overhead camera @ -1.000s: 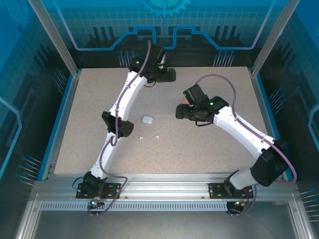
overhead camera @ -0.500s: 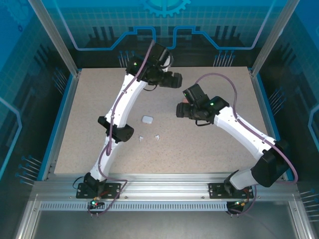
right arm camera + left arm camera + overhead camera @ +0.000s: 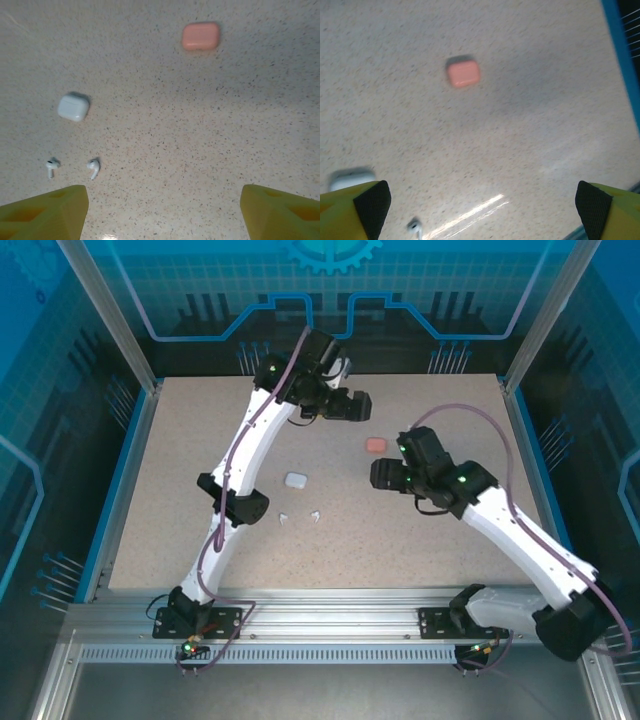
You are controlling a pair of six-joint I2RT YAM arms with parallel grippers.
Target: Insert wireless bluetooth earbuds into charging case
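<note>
- The left gripper point(image 3: 358, 406) is hovering over the tabletop point(image 3: 170, 490) close to the far edge, about midway along it. In the left wrist view its claw point(image 3: 482, 200) is standing wide apart and gripping nothing.
- The right gripper point(image 3: 382, 475) is hanging right of the tabletop's centre. In the right wrist view its claw point(image 3: 162, 210) is also spread wide, with only bare surface between the fingers.
- The pink case point(image 3: 376, 444) is lying flat with its lid down, between the two grippers and toward the far edge. It is touching neither gripper.
- The white case point(image 3: 296, 480) is sitting near the centre of the tabletop, lid down, well apart from the pink one.
- The first white earbud point(image 3: 284, 517) and the second white earbud point(image 3: 316, 514) are lying loose on the tabletop, side by side but not touching. They are just on the near-edge side of the white case and outside it.
</note>
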